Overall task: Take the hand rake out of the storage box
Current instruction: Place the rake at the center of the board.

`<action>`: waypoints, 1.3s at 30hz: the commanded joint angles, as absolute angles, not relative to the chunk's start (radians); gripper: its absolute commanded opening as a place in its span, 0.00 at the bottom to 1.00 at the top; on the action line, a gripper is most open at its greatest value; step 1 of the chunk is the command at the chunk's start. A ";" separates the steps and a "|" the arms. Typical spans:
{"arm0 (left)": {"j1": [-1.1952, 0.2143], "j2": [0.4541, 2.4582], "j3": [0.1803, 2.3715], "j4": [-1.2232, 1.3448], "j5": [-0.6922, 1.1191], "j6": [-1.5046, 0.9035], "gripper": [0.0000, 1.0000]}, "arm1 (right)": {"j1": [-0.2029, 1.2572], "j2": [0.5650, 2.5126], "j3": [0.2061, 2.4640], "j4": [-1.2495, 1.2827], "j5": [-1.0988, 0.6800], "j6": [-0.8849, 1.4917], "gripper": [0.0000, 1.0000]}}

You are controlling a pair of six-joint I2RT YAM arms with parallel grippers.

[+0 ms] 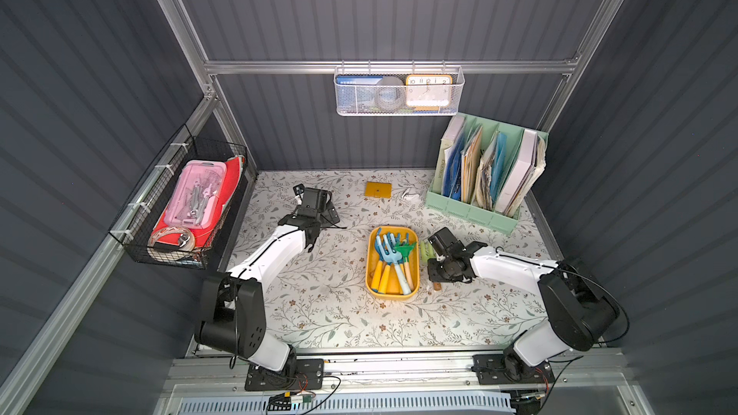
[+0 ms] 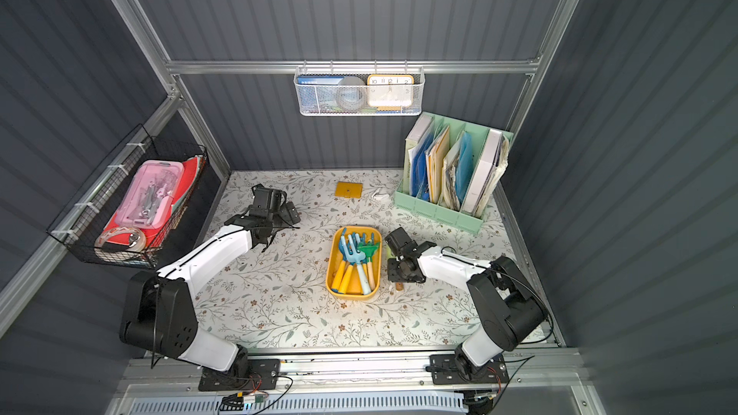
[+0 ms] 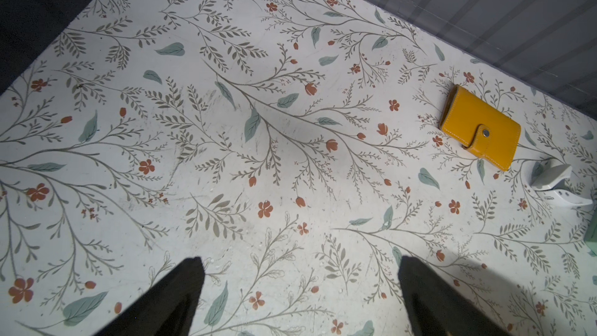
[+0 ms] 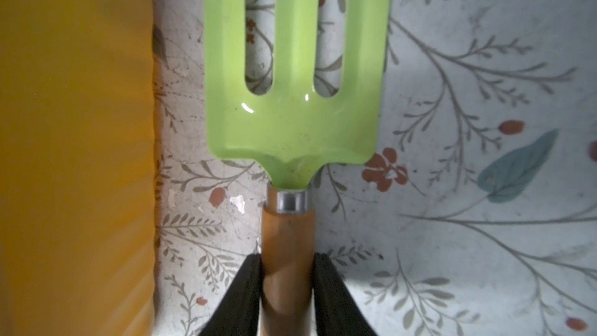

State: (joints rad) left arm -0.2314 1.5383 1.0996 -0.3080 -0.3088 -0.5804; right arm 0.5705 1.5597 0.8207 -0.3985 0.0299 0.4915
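Observation:
The hand rake (image 4: 295, 92) has a light green three-tined head and a wooden handle. It lies flat over the floral table, just right of the storage box (image 1: 368, 269), a mustard-yellow tub whose wall fills one side of the right wrist view (image 4: 74, 140). In both top views only the rake's green head (image 1: 423, 251) and its handle end (image 2: 399, 286) show from under the right arm. My right gripper (image 4: 287, 258) is opening around the wooden handle, one finger against each side. My left gripper (image 3: 300, 263) is open and empty over the back left of the table.
Several blue, yellow-handled toy tools and a dark green rake (image 1: 404, 251) lie in the tub. A yellow wallet (image 1: 377, 189) and a white clip (image 1: 409, 194) lie near the back wall. A mint file organiser (image 1: 485, 177) stands back right. A black wire basket (image 1: 179, 201) hangs on the left.

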 commanded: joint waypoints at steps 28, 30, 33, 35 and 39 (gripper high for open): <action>-0.237 1.518 1.087 -0.320 -0.290 -0.589 1.00 | 0.860 1.539 1.115 -0.574 0.063 0.482 0.44; -0.237 1.511 1.086 -0.323 -0.291 -0.588 1.00 | 0.867 1.571 1.118 -0.556 0.061 0.482 0.43; -0.238 1.499 1.082 -0.328 -0.296 -0.589 1.00 | 0.867 1.600 1.116 -0.531 0.084 0.495 0.43; -0.238 1.492 1.078 -0.330 -0.298 -0.589 1.00 | 0.865 1.611 1.118 -0.525 0.115 0.506 0.43; -0.238 1.483 1.072 -0.333 -0.301 -0.589 1.00 | 0.862 1.618 1.121 -0.517 0.184 0.539 0.43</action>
State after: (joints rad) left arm -0.2314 1.5116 1.0904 -0.3111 -0.2928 -0.5808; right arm 0.8639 1.6108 1.1015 -0.5289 0.1116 0.5045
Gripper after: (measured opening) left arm 0.992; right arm 0.430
